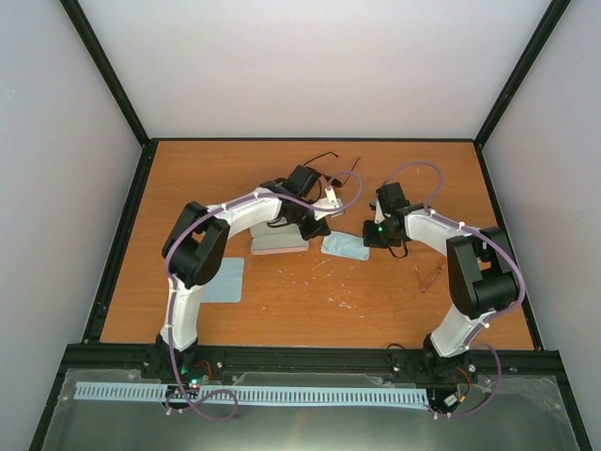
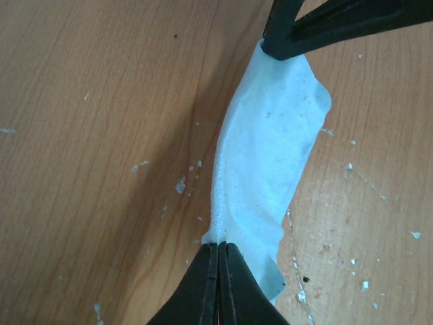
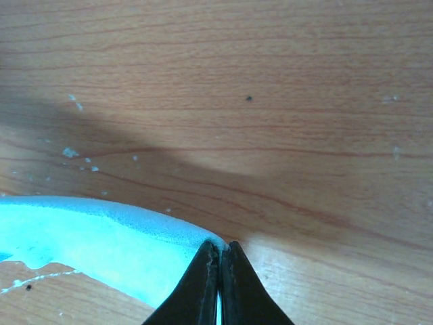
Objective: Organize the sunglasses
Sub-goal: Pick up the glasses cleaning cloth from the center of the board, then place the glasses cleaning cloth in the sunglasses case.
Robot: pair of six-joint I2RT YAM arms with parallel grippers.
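1. Case [image 1: 279,243]: centre of table [image 1: 282,319].
2. Cloth [image 1: 345,247]: just right of case.
3. Second cloth [image 1: 223,279]: left of case, nearer.
4. Rear sunglasses [image 1: 324,157]: behind case.
5. Second sunglasses [image 1: 430,274]: right of cloth, nearer.

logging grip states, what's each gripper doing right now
Left gripper: closed on one end of the light-blue cloth.
Right gripper: closed on the cloth's other end.
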